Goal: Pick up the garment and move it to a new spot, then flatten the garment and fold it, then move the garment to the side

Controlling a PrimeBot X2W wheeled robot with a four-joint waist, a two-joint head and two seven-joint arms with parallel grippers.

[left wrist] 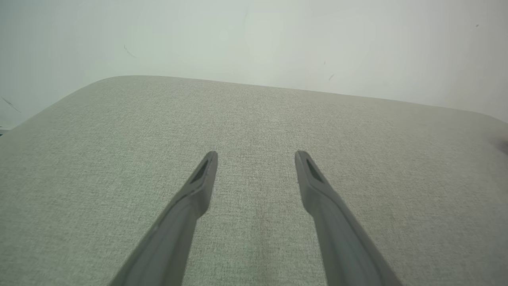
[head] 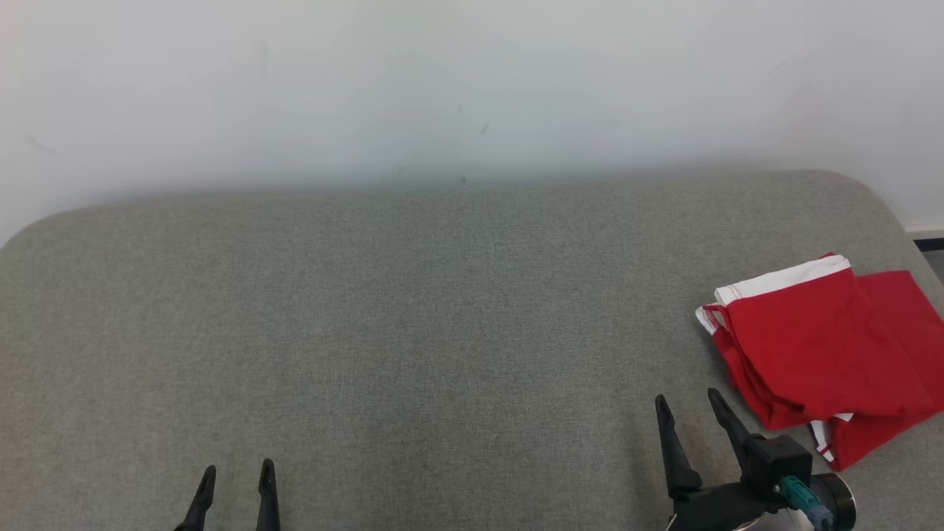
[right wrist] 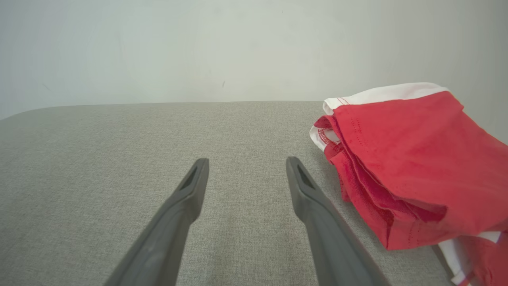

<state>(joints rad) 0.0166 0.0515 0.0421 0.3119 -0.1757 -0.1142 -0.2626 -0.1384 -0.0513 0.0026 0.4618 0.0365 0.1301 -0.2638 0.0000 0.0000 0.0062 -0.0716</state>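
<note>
The garment (head: 826, 346) is red with white trim and lies folded in layers at the right edge of the grey fabric surface (head: 413, 317). It appears again in the right wrist view, where the garment (right wrist: 412, 167) sits just right of my right fingers. My right gripper (head: 687, 403) stands open a short way to the left of the garment's near corner, not touching it and holding nothing. My right gripper (right wrist: 245, 162) has bare fabric between its fingers. My left gripper (head: 237, 469) is open at the lower left, far from the garment. My left gripper (left wrist: 256, 154) also hovers over bare fabric.
A pale wall (head: 472, 88) rises right behind the surface's far edge. The surface has rounded far corners, and its right edge (head: 911, 228) drops off just beyond the garment. A wide stretch of grey fabric spreads between the two grippers.
</note>
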